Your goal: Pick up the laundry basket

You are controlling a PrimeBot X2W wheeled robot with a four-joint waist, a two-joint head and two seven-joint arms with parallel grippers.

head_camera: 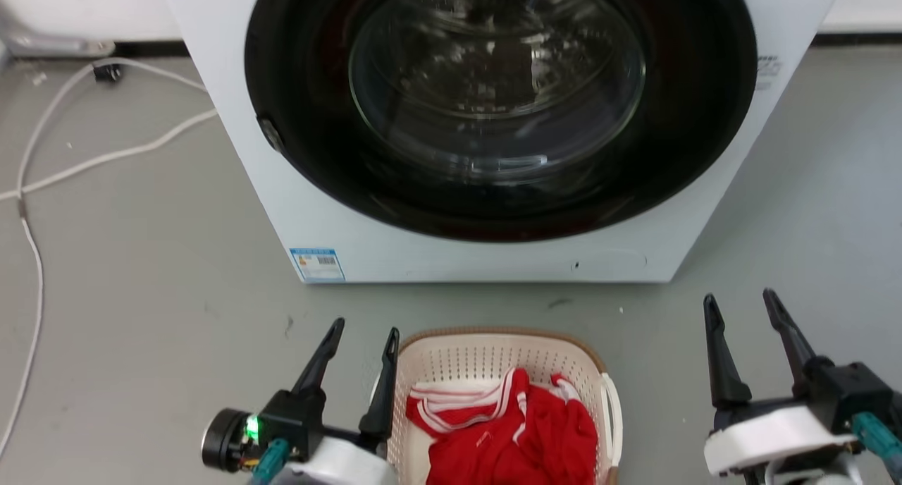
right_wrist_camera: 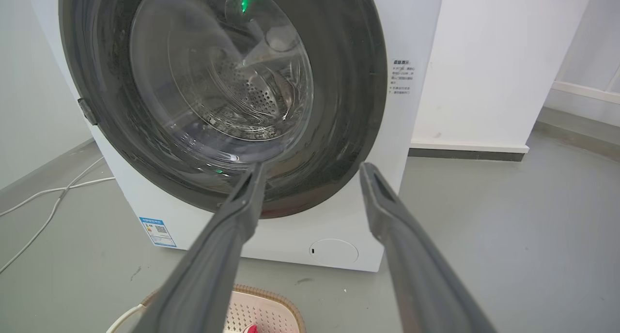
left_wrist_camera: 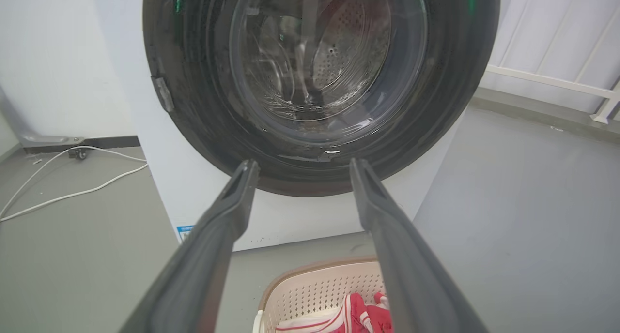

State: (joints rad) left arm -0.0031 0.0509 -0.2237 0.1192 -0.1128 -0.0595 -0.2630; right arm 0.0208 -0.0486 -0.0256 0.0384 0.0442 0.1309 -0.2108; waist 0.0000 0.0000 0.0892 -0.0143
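Both tools open, nothing held.

Left tool [head_camera: 365, 328]: fingers spread to a moderate gap, pointing ahead at the washing machine [head_camera: 493, 263]. In the left wrist view the tips line up with the lower edge of the dark door ring.

Right tool [head_camera: 740, 298]: fingers likewise apart, pointing ahead and leaning a little outward. In the right wrist view they frame the bottom of the door ring.

Laundry basket [head_camera: 493, 332]: on the floor [head_camera: 176, 295], between my two tools. It is just beside the left tool, on that tool's inner side. The inner finger crosses the basket's near-left rim in the head view; I cannot tell whether it touches. A red garment [head_camera: 521, 428] with white stripes lies inside.

Edges and room:
- Basket's far rim to the machine's base, ahead of both tools: a bare strip of floor.
- Basket's white handle [head_camera: 614, 418] to the right tool: well apart, bare floor between.
- Outer side of the right tool: open floor.
- Outer side of the left tool: open floor, then a white cable [head_camera: 106, 157] well off, running toward the wall.
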